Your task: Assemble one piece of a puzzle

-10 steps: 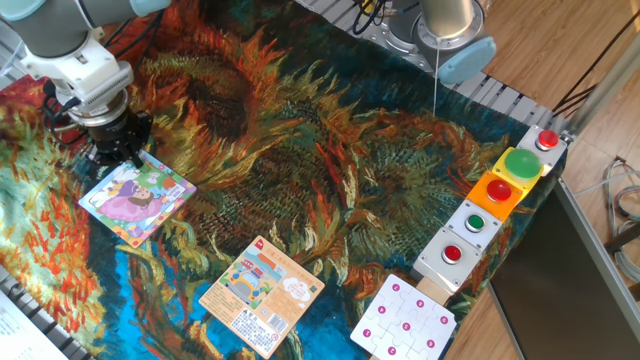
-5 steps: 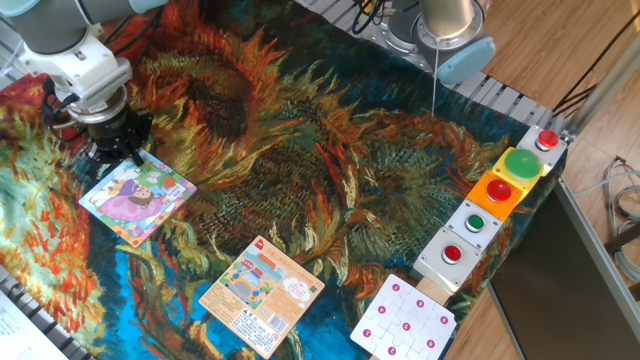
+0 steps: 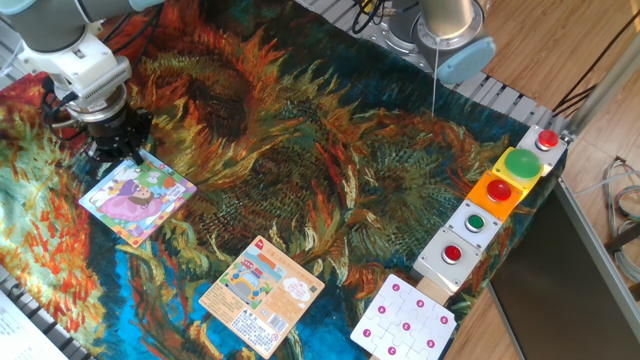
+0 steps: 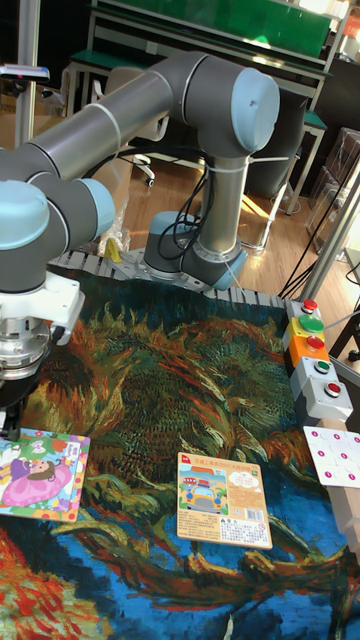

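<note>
Nearest the fixed camera, at the table's front edge, lies a white card with pink dots [image 3: 404, 320], and just to its left a tan-orange card with a pastel picture and printed text [image 3: 261, 295] rests flat on the sunflower-patterned cloth [image 3: 300, 150]. Beside the white card a row of button boxes [image 3: 495, 195] runs back along the right edge, carrying red and green buttons, the largest a green dome on a yellow-orange housing. Further left and a little deeper sits the puzzle [image 3: 137, 196], a small square jigsaw showing a figure in a pink-purple dress, lying flat with its green corner pointing toward the arm; in the tall fixed view the puzzle [image 4: 40, 474] sits at the left edge of the cloth, well apart from the tan-orange card [image 4: 222, 500]. The gripper [image 3: 118, 152] hangs directly over that far corner of the puzzle, its dark fingers low and close to the green patch; whether they are apart or together, or touching the piece, cannot be told from either view. Behind it the grey arm [image 4: 150, 110] curves back to its base [image 4: 195, 262] at the table's far edge.
</note>
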